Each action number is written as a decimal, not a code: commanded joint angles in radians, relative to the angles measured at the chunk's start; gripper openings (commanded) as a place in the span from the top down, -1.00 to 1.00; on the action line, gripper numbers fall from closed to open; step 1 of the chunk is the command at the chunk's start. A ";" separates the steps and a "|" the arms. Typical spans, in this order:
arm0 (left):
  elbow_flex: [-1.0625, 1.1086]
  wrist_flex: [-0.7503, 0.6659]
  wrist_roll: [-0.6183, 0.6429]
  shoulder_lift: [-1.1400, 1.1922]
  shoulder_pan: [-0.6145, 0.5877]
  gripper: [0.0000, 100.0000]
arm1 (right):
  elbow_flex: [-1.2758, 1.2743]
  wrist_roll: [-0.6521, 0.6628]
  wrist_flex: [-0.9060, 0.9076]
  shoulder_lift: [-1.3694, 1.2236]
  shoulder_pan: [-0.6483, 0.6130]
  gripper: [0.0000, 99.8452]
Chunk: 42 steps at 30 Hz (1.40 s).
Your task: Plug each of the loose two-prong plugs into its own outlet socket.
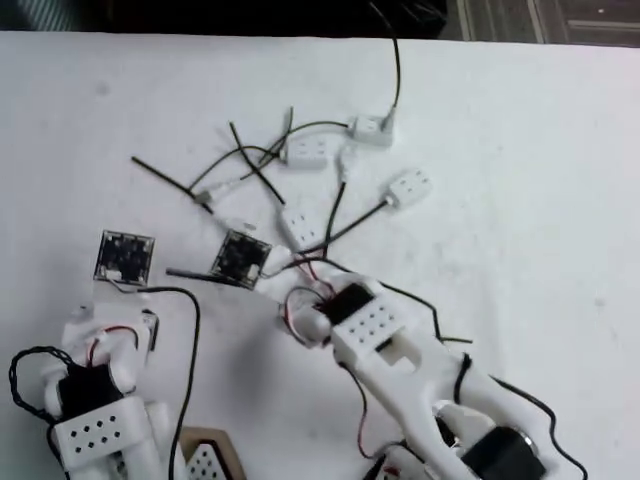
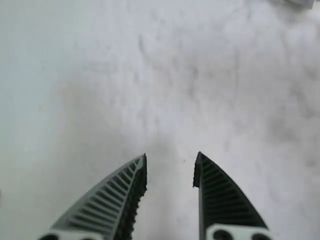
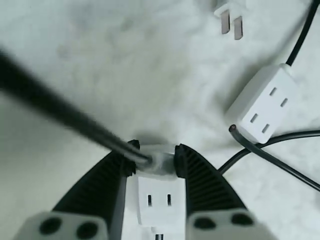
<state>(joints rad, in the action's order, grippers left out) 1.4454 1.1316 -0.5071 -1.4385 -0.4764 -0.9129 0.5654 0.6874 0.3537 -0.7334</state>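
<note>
Outlet socket (image 3: 156,197), a light, rigid plastic block trailing a stiff black cord (image 3: 60,107), sits mid-table clamped by its side walls in the right gripper (image 3: 156,148), slots facing up, long axis running out along the gripper. A loose plug (image 3: 229,19) lies near, prongs seemingly aimed back toward that gripper; pinch its body. Left gripper (image 2: 171,156) hangs open over bare table (image 2: 150,75).

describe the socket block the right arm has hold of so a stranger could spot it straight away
On the white table, find the right arm's pincer at the near side of the cord tangle. Between its tips sits a small white socket block with a black cord at its end. Unlike the neighbouring block lying loose, it is clamped.
</note>
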 commanded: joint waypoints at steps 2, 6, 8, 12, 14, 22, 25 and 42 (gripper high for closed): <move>-0.003 -0.021 0.009 -0.008 -0.008 0.66 | 0.098 0.003 0.016 -0.139 0.025 0.96; -0.003 -0.021 0.009 -0.008 -0.008 0.66 | 0.104 0.003 0.016 -0.147 0.024 0.96; -0.003 -0.021 0.009 -0.008 -0.008 0.66 | 0.103 0.003 0.018 -0.128 0.024 0.96; -0.003 -0.025 0.009 -0.008 -0.008 0.66 | 0.104 0.003 0.079 -0.071 0.028 0.96; -0.003 -0.025 0.009 -0.008 -0.008 0.66 | 0.103 0.003 0.122 -0.031 0.028 0.96; -0.003 -0.026 0.011 -0.008 -0.008 0.66 | 0.104 -0.035 0.200 0.159 0.022 0.96; -0.020 -0.032 0.017 -0.008 -0.002 0.66 | 0.112 -0.109 0.199 0.234 0.002 0.96; -0.264 -0.140 0.473 -0.008 0.377 0.66 | 0.112 -0.315 0.202 0.504 -0.179 0.97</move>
<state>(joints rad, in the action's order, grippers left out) 1.2536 1.0073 -0.0913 -1.4385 -0.2033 -0.8239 0.2723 0.8869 0.8263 -0.8945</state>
